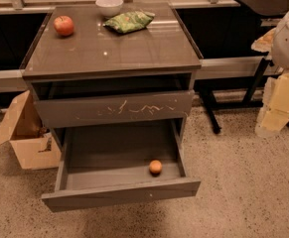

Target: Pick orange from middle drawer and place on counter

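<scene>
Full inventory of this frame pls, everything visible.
middle drawer: 1, grey, pulled out
orange: 1, orange, inside it, front right
scratched drawer: 1, grey, above the middle drawer
counter: 1, grey-brown, cabinet top
apple: 1, red, counter back left
bowl: 1, white, counter back
bag: 1, green, beside bowl
cardboard box: 1, brown, floor left
table: 1, black, top right
gripper: 1, pale yellow, right edge, apart from cabinet

High front view down onto counter (109,48); hand (276,110) far right
</scene>
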{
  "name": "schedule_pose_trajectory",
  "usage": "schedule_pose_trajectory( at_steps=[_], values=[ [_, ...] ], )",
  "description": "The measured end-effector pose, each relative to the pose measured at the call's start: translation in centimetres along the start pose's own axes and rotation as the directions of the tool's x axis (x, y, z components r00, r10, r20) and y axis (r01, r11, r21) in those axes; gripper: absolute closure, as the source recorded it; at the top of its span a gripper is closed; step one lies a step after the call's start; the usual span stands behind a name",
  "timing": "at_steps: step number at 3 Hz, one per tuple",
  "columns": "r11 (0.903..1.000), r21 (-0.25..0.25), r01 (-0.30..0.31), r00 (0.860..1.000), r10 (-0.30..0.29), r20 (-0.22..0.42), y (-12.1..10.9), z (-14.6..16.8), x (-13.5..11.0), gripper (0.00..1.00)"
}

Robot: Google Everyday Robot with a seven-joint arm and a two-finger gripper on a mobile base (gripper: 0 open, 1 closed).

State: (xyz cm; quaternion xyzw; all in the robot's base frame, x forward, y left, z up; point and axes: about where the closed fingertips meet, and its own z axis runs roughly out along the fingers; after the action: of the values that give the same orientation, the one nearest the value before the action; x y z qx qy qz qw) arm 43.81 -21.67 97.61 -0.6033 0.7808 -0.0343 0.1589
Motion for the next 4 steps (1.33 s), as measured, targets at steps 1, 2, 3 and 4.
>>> schedule_pose_trajectory(
  at_steps=[1, 2, 3, 4],
  values=[
    [1.0, 0.0, 0.0, 1.0, 0.0, 0.0, 0.0, 0.0, 0.0, 0.0],
    [1.0, -0.009, -0.001, 0.998, 0.002, 0.056, 0.0, 1.7, 0.1, 0.0],
    [0.9991, -0.043, 0.003, 0.99, 0.003, 0.144, 0.5, 5.0, 0.1, 0.0],
    [0.9952, -0.097, 0.012, 0.973, 0.01, 0.231, 1.2, 8.7, -0.2, 0.0]
  ],
)
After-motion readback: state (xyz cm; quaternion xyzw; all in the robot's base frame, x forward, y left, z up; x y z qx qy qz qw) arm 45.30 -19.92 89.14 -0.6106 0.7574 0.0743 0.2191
